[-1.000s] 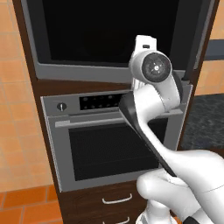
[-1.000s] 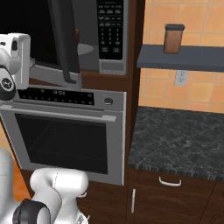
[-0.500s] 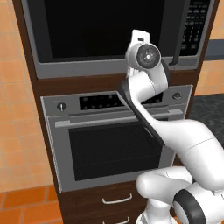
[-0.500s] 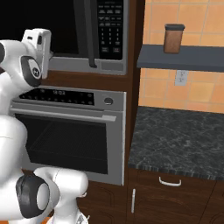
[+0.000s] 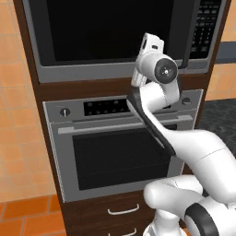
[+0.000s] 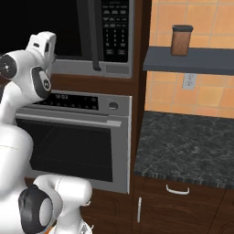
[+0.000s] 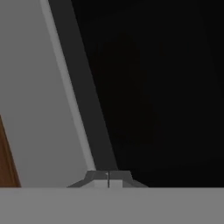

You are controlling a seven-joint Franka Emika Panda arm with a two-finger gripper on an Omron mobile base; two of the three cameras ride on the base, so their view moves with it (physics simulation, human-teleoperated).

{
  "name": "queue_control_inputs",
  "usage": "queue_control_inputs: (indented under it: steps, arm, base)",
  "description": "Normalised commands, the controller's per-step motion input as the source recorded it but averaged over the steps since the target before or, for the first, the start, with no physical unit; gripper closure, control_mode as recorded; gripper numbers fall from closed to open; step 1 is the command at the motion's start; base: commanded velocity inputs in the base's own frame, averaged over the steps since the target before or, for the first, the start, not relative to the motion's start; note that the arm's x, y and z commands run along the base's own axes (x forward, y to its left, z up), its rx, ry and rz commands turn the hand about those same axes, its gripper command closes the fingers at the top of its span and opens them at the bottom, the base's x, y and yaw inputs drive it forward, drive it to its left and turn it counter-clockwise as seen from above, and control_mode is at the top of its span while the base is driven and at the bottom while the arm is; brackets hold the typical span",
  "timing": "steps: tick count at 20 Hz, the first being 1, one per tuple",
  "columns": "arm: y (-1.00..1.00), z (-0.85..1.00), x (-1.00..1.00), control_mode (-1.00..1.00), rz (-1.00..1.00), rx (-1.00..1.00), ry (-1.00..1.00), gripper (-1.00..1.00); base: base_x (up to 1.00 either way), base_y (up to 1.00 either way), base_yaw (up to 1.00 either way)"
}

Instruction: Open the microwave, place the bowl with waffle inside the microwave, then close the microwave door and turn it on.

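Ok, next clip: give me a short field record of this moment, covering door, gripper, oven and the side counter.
microwave door: shut, dark handle at its right edge
keypad: right of the handle
gripper: shut, empty, close against the door's lower grey frame
oven: below the microwave, door shut
counter: dark stone, right of the oven
shelf: brown jar standing on it

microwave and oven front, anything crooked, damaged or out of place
Nothing stands out. The microwave door sits flush and square in its frame, the oven below is shut with its bar handle level, and the jar stands upright on the shelf.
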Motion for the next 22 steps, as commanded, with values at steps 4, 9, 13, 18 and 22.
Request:
queue_control_inputs:
  steps: [4,9,13,18,22]
  arm:
    - [-0.81,0.01,-0.13,-1.00,0.17,0.01,0.00,1.00]
    - [-0.92,0.09,-0.83,-1.00,0.23,0.00,0.00,1.00]
    - [-0.94,0.06,-0.89,-1.00,0.27,0.00,0.00,1.00]
    - [-0.71,0.02,-0.10,-1.00,0.04,0.00,0.00,1.00]
    - [-0.51,0.04,0.00,-1.00,0.04,0.01,-0.05,1.00]
  base:
    - [0.00,0.00,0.00]
    - [0.00,0.00,0.00]
    - [0.00,0.00,0.00]
    - [0.00,0.00,0.00]
    - [0.00,0.00,0.00]
